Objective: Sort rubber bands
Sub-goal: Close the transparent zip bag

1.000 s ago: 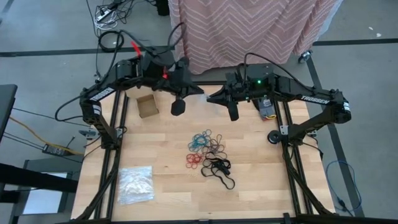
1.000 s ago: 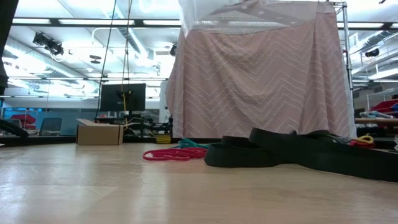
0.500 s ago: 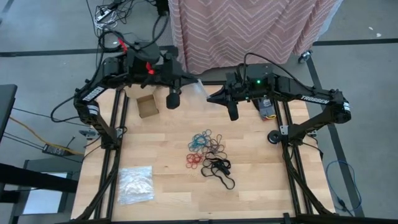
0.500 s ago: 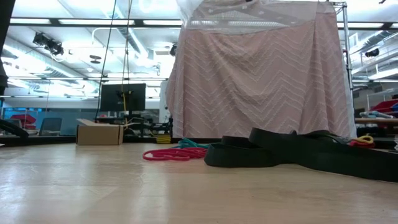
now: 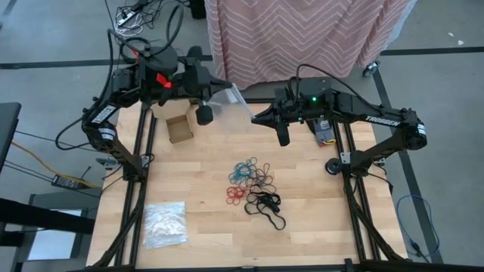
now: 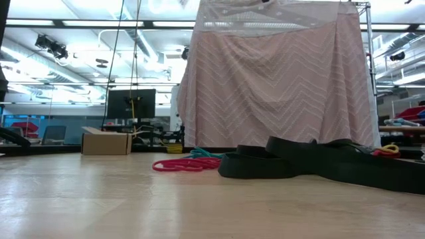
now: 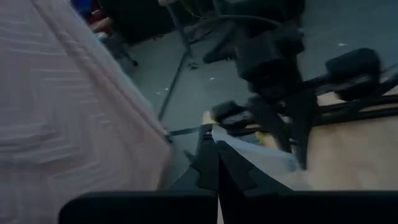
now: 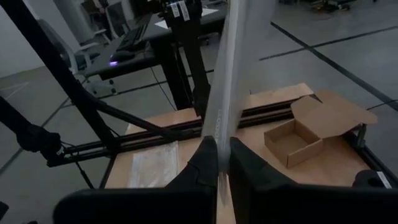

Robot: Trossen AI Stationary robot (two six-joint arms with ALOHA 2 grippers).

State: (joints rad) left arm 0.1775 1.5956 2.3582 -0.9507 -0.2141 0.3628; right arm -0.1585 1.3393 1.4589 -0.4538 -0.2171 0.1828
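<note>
High view: on the pale wooden bench (image 5: pixel 197 181), small blue, red and black rubber bands (image 5: pixel 254 185) are lying mixed mid-bench, unsorted. Left pincer (image 5: pixel 209 97) and right pincer (image 5: pixel 255 117) are both pinching a clear plastic bag (image 5: pixel 233 97) aloft.

Two black arms (image 5: pixel 378 121), red tags, one green light

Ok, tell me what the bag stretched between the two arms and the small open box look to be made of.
The bag looks like thin clear plastic film: the floor shows through it and it catches glossy highlights. The left end effector and right end effector each pinch an edge. The small open box looks like matte brown cardboard, with folded flaps.
</note>
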